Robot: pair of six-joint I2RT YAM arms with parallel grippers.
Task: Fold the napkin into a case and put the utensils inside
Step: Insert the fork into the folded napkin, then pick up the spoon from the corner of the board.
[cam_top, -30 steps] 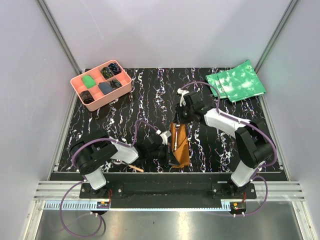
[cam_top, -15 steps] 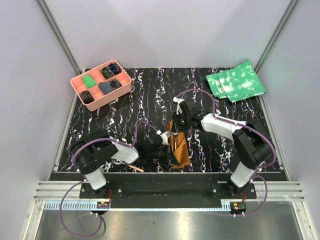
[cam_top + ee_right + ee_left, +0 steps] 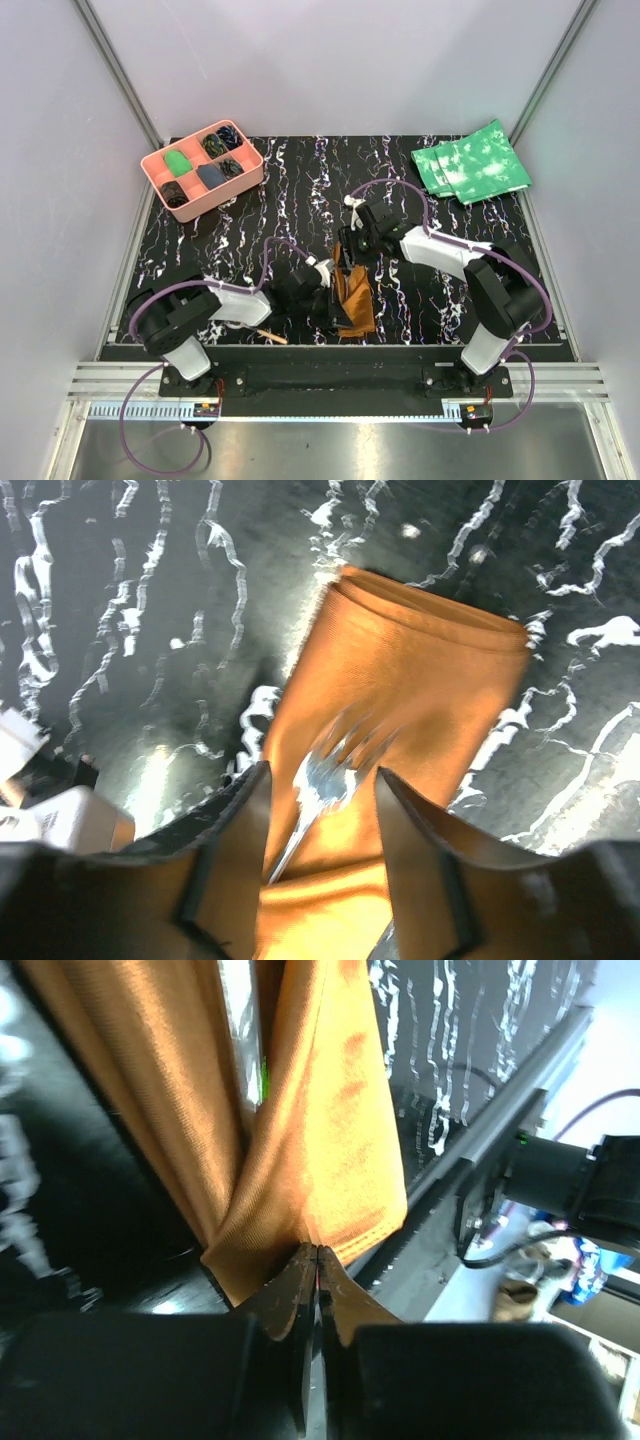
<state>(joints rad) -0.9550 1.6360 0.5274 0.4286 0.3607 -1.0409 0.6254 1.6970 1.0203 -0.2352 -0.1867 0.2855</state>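
While the left arm (image 3: 230,300) lies low along the counter (image 3: 300,190), stretched rightward to the near left corner of the rust-brown case (image 3: 355,295), the left tool (image 3: 317,1252) is pressed together, pinching the cloth edge of the case. The right arm (image 3: 450,250) bends in from the right over the far end of the case, and the right tool (image 3: 323,770) points down at it. Its fingers (image 3: 235,850) are spread apart, gripping nothing. A blurred silver fork (image 3: 312,785) lies on the case between them.
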